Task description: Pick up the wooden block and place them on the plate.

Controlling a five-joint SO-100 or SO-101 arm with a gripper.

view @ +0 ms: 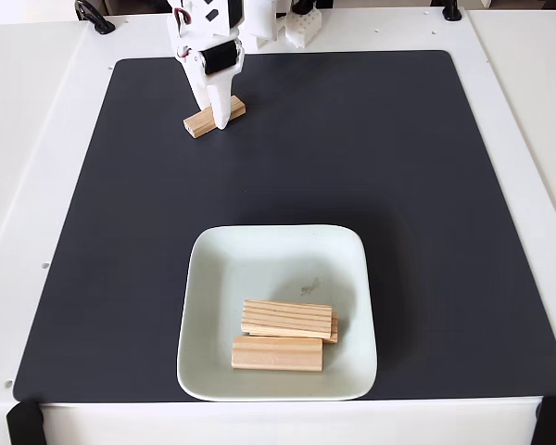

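Up at the far edge of the black mat (417, 185), the white claw (220, 119) stands over a wooden block (200, 123), touching it; whether it grips cannot be told. Three more blocks (287, 318) lie stacked in the plate (213, 278) on the desk (37, 139).

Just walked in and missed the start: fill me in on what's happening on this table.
The white arm's gripper is down over a wooden block at the far end of the black mat; whether it grips yet is unclear. The plate near the front already holds a pile of blocks.
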